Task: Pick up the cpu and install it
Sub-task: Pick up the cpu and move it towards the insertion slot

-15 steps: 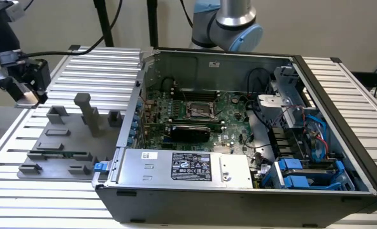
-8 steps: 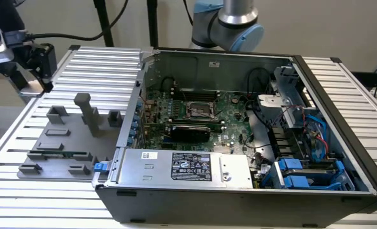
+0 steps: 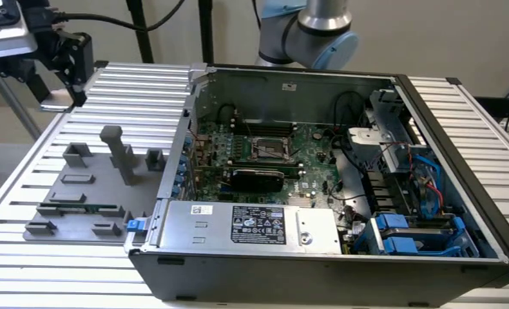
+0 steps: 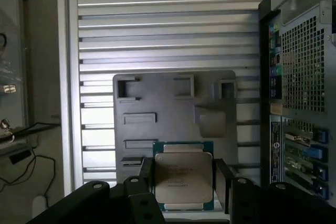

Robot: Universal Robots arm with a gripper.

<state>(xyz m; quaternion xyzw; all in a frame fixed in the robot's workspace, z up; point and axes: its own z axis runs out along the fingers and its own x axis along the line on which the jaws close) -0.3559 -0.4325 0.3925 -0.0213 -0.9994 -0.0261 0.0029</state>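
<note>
Silvery cpu (image 4: pixel 184 181) held in the tool (image 4: pixel 185 174), lid facing the wrist

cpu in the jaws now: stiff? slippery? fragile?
The cpu looks like a thin flat plate with a metal lid: probably rigid and light. Lid looks smooth and the jaws hold only its edges, so it might slip. Flat, so unlikely to roll.

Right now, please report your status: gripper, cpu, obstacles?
Gripper shut on cpu, in the air, off grey tray. Case wall stands between it and motherboard.
</note>
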